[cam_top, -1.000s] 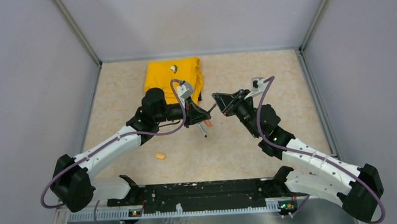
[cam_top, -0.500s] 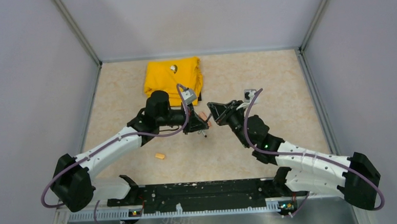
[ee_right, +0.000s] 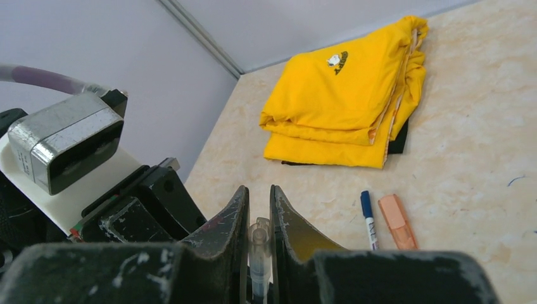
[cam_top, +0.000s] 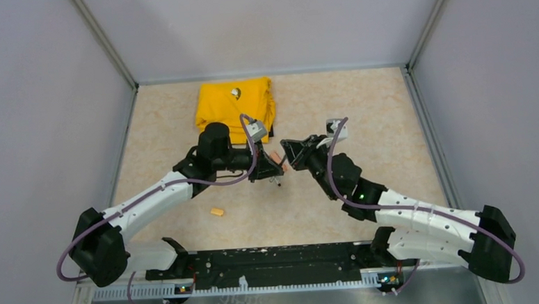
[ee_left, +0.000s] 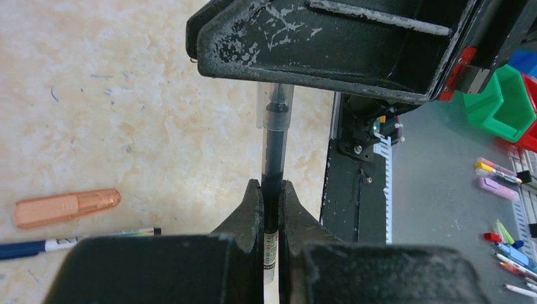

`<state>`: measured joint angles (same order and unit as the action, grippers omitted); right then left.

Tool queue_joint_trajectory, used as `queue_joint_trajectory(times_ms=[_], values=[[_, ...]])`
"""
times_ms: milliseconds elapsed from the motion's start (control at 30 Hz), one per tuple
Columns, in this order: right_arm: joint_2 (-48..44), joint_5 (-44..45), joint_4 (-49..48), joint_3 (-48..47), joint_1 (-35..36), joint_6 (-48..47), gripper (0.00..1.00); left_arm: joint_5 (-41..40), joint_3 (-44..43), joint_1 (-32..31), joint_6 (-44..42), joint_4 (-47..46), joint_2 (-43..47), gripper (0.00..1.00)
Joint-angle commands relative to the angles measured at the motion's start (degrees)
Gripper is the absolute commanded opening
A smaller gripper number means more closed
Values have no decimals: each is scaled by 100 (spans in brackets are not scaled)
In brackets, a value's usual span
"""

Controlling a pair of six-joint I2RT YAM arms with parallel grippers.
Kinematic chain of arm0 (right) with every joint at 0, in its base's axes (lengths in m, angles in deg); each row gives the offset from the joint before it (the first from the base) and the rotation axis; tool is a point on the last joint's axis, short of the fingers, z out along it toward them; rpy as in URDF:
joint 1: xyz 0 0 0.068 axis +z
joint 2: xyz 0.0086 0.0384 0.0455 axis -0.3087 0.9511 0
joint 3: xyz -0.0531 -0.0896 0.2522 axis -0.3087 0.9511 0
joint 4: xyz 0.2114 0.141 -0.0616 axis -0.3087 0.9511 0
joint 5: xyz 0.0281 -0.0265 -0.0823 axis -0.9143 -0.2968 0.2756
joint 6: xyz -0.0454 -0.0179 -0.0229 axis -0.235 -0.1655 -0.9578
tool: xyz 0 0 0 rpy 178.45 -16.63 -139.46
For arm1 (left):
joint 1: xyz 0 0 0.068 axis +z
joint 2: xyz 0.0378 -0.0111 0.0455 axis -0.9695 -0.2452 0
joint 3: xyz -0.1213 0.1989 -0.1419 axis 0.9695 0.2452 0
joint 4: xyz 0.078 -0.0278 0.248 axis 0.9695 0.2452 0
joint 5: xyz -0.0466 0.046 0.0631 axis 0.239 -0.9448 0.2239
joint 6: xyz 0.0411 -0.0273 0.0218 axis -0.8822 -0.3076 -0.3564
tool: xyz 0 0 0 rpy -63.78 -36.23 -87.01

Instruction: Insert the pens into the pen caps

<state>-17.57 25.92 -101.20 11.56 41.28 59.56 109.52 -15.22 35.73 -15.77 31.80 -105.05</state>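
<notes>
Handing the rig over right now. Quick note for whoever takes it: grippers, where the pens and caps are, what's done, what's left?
Left gripper: shut on the thin dark pen.
Right gripper: shut on a clear plastic cap-like piece, which meets that pen's far end above the table.
On the table: a stubby orange marker beside a slim white pen with a dark blue end. The small light orange cap lies alone, nearer the arm bases.
Done: pen and clear piece are lined up. I can't tell if it is fully seated.
Left: seat it, then probably fit the light orange cap on the marker.
</notes>
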Motion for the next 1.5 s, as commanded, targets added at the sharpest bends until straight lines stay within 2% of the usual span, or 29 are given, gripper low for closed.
queue_joint_trajectory(times_ms=[0, 67, 267, 500, 700, 800, 1000, 1233, 1467], values=[[2, -1648, 1898, -535, -55, -677, 0, -431, -781, 161, -215, -2147, -26, 0], [-87, -1719, 1972, -900, -377, -913, 2, -411, -824, 157, -307, -2048, -46, 0], [-163, -1710, 1960, -1857, -828, -1442, 27, -445, -981, 115, -587, -1602, -152, 0], [-371, -1397, 1829, -2521, -899, -1834, 39, -534, -1025, 28, -696, -1437, -254, 0], [-978, -758, 1708, -1905, -899, -2151, 41, -1154, -879, -4, -514, -1473, -204, 0], [-1288, -593, 1748, -1469, -899, -2165, 41, -1678, -663, -1, -118, -1502, -87, 0], [-1604, -370, 2009, -905, -899, -1767, 41, -2145, -39, 0, 651, -1458, 205, 0], [-1444, -356, 2176, -566, -898, -1299, 41, -3034, 780, -2, 1851, -1170, 815, 0], [-1072, -351, 2190, -456, -895, -859, 41, -3734, 1772, 7, 3297, -967, 988, 0]])
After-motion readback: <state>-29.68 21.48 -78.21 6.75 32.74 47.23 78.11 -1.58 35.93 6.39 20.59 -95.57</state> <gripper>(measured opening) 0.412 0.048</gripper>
